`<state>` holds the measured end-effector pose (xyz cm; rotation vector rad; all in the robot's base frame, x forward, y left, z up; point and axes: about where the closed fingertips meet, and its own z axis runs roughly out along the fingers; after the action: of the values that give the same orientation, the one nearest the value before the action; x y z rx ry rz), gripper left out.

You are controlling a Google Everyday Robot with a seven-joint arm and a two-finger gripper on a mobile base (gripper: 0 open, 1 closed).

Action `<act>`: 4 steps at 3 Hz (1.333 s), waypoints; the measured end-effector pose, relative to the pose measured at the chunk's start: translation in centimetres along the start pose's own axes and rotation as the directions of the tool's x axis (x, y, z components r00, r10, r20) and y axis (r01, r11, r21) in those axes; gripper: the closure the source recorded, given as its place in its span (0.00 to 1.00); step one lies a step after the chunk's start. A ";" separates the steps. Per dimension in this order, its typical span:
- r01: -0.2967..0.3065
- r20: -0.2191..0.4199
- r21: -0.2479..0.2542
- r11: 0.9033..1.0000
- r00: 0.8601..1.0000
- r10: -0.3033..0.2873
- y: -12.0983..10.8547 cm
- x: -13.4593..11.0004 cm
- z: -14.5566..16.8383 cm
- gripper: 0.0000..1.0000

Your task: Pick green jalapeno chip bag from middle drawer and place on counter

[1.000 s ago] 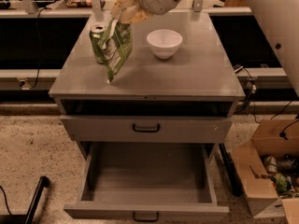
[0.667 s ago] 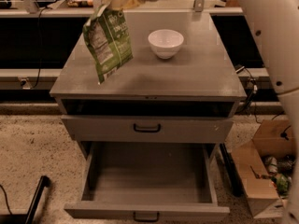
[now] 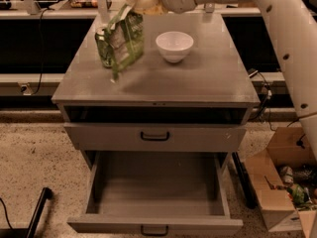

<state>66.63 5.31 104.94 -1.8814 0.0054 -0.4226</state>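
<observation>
While the bag (image 3: 124, 38) hangs over the counter's (image 3: 208, 78) left side, its top pinched between the fingers of the gripper (image 3: 139, 4), it should be lowered clear of the can (image 3: 102, 51) and bowl (image 3: 174, 44) before letting go.

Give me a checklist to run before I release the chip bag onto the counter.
1. Bag out of the drawer: ok. The middle drawer stands open and the green jalapeno chip bag is not in it.
2. Grip: ok. The tool, above the counter's back-left part, holds the bag by its top edge.
3. Bag over the counter: ok. It hangs tilted above the left side.
4. Bag's lower end resting on the surface: cannot tell.
5. Room around the drop spot: not ok. The green can stands right against the bag's left side. The white bowl sits apart on the right.
</observation>
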 end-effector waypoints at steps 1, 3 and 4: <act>-0.060 -0.031 -0.029 0.998 0.998 0.059 3.3 -0.4 -1.6 1.00; -0.218 -0.108 -0.125 0.968 0.973 0.205 11.1 -2.0 -4.8 1.00; -0.270 -0.167 -0.137 0.953 0.955 0.247 13.7 -2.6 -8.2 1.00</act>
<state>64.55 -6.44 93.98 -1.9682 0.3929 -0.3880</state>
